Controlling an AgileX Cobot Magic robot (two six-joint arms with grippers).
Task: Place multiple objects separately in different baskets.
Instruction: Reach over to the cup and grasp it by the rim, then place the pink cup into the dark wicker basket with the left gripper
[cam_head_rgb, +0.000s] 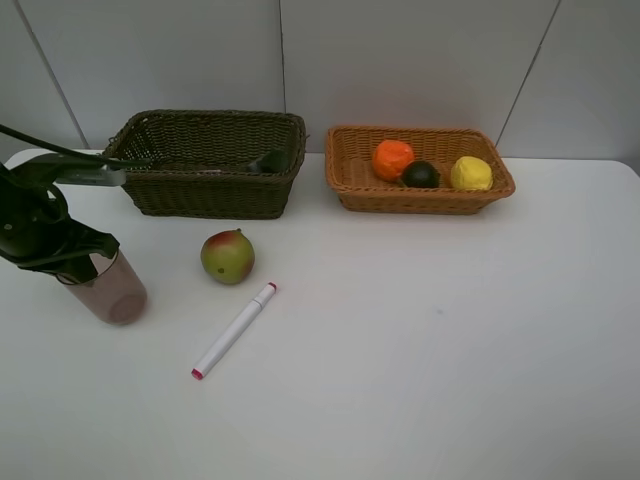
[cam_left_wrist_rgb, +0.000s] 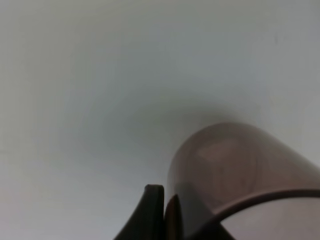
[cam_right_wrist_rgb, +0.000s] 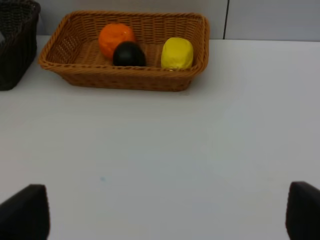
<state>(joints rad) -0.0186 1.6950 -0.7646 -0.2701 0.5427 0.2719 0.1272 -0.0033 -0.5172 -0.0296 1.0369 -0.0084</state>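
My left wrist view is blurred; the mauve cup (cam_left_wrist_rgb: 235, 170) runs off its edge. Upper left overhead, I cannot identify the dark item (cam_head_rgb: 265, 162) inside the olive basket (cam_head_rgb: 210, 195).

Glossy black left arm (cam_head_rgb: 35, 235) with a thin dark cable (cam_head_rgb: 45, 143); jaws black on both arms

On the table (cam_head_rgb: 450, 380), we find the right half and the front edge open for passage. Toward the left edge, the mauve cup (cam_head_rgb: 112, 292), with the left gripper (cam_head_rgb: 88, 268) clamped on its rim, the mango (cam_head_rgb: 228, 256) and the slanting white marker (cam_head_rgb: 234, 330) stand in the way. The dark basket (cam_head_rgb: 210, 192) and the orange-tan basket (cam_head_rgb: 420, 200) line the back edge.
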